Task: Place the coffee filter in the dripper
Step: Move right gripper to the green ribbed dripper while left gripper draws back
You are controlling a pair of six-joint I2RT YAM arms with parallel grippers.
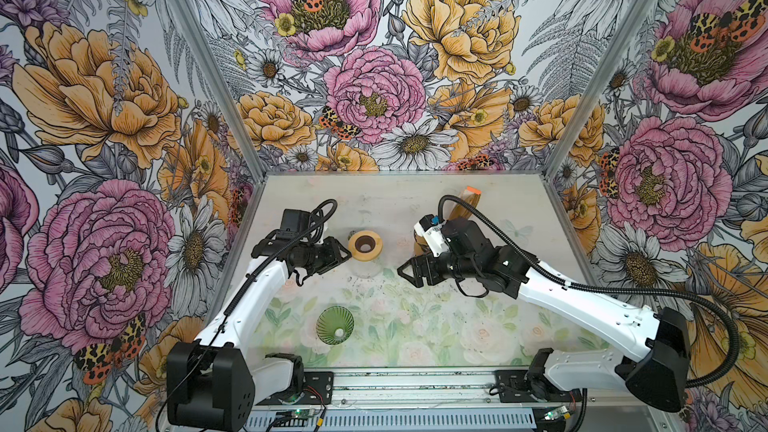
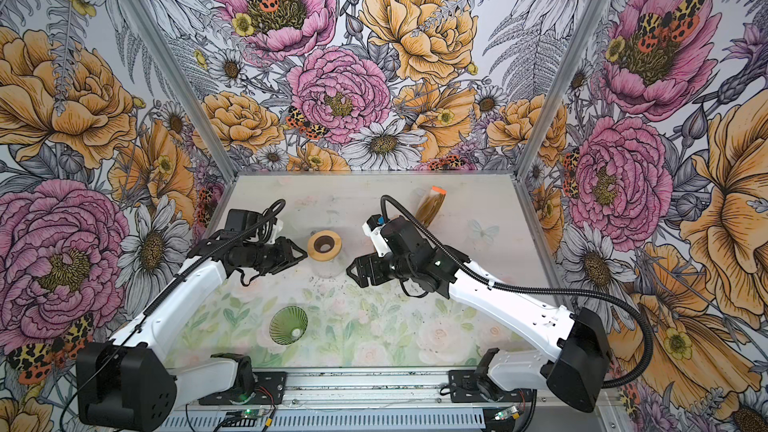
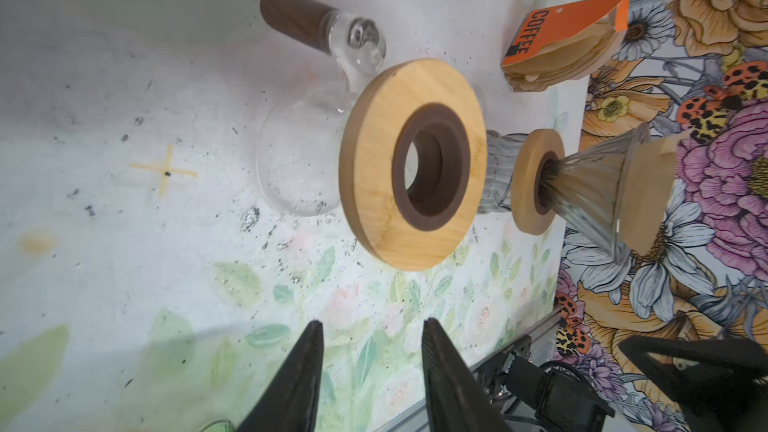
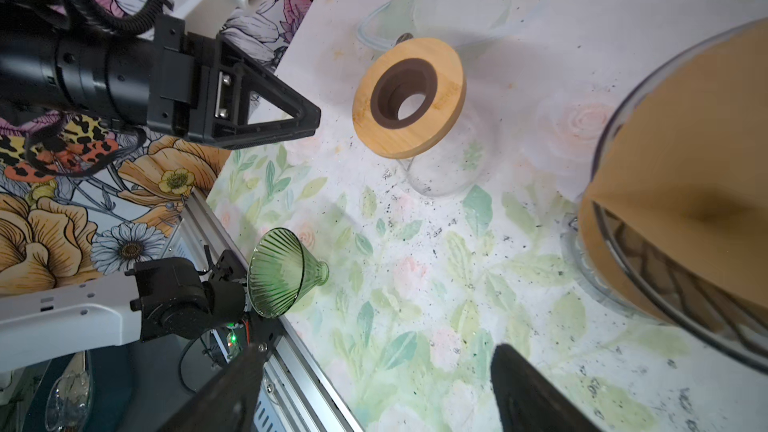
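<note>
A brown paper coffee filter sits inside a clear ribbed glass dripper on a wooden collar, close beside my right wrist; the right arm mostly hides it in both top views. A green glass dripper stands upright on its narrow end near the table's front. My left gripper is open and holds nothing, just left of the carafe's wooden ring. My right gripper is wide open and holds nothing, over the table right of the carafe.
The glass carafe with a dark-handled side arm stands at mid table. An orange-topped pack of filters stands at the back right. Coffee grounds speckle the floral mat. A metal rail runs along the front edge.
</note>
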